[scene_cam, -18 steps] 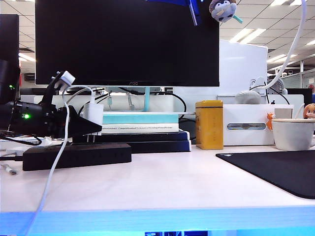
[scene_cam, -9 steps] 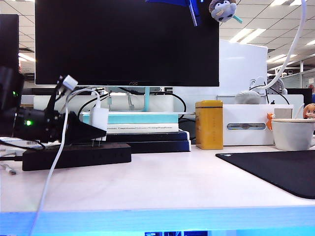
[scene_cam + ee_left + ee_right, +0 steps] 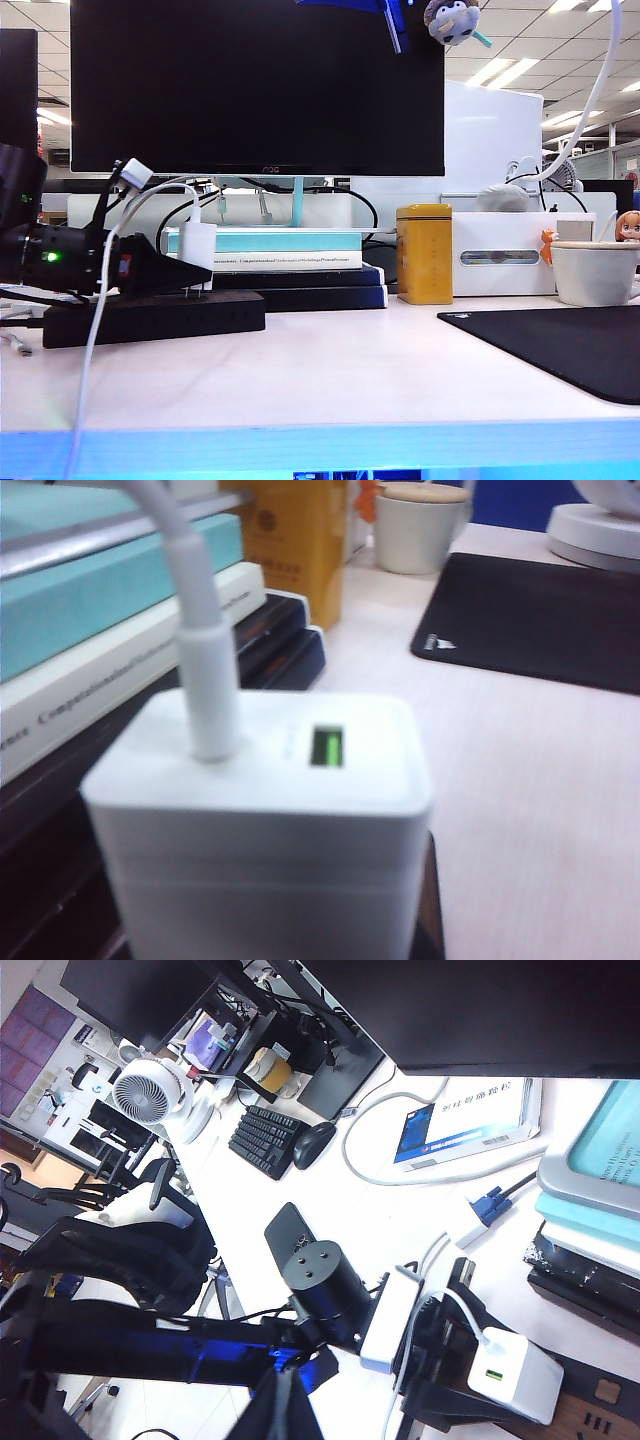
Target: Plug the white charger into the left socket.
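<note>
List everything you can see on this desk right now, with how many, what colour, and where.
white charger: one, white, held over the power strip, prongs just above it
power strip: one, black, left on the desk
books: a stack, teal, white and black, behind the strip
monitor: one, black, at the back
tin: one, yellow, centre
white box: one, grey slot, right of the tin
cup: one, off-white, far right
mat: one, black, front right
left gripper: black, shut on the white charger
right gripper: not visible

white charger [image 3: 262, 820] with green port and white cable, matte black power strip [image 3: 155, 317], black left claw [image 3: 190, 272], teal-and-black books [image 3: 290, 260], yellow tin [image 3: 425, 253].
</note>
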Robot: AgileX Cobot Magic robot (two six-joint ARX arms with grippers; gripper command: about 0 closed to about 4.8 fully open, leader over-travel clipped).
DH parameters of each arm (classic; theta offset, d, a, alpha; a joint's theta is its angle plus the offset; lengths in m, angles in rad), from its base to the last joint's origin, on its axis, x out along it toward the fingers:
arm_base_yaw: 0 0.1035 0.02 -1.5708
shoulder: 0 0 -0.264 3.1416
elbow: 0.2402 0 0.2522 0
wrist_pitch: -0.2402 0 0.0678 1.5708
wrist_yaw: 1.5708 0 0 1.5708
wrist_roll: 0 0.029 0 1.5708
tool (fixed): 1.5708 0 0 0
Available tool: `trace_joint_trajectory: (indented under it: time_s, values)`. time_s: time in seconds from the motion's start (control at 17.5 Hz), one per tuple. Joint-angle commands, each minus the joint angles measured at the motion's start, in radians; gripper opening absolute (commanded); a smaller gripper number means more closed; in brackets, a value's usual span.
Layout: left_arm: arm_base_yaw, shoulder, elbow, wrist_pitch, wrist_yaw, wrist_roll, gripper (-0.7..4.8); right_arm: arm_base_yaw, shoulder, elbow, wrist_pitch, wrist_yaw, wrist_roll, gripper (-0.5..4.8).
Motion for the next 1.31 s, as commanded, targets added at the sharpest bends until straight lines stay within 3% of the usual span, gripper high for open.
trace_joint_trajectory:
  time_s: [0.06, 0.11, 0.4, 0.63, 0.74, 0.8, 1.26, 1.31]
  values:
    - [0.024, 0.040, -0.015, -0.070, 0.040, 0.086, 0.23, 0.001, -0.006, 0.006, 0.010, -0.003, -0.006, -0.01]
    - [0.036, 0.063, -0.024, -0.073, 0.046, 0.115, 0.23, 0.001, -0.006, 0.006, 0.010, -0.002, -0.007, -0.01]
    - [0.058, 0.078, -0.024, -0.073, -0.035, 0.107, 0.22, 0.001, -0.006, 0.006, 0.008, -0.003, -0.012, -0.01]
    - [0.054, 0.078, -0.024, -0.069, -0.043, 0.105, 0.23, 0.001, -0.006, 0.006, 0.008, -0.002, -0.012, -0.01]
    - [0.054, 0.078, -0.024, -0.069, -0.089, -0.026, 0.22, 0.001, -0.006, 0.006, 0.009, -0.002, -0.011, -0.01]
    - [0.054, 0.078, -0.024, -0.069, -0.087, -0.053, 0.22, 0.001, -0.006, 0.006, 0.009, -0.002, -0.011, -0.01]
    - [0.032, 0.078, -0.024, -0.085, -0.083, -0.053, 0.38, 0.001, -0.006, 0.006, 0.013, -0.002, -0.007, -0.01]
    - [0.026, 0.078, -0.024, -0.085, -0.084, -0.053, 2.14, 0.001, -0.006, 0.006, 0.019, -0.002, -0.001, -0.01]
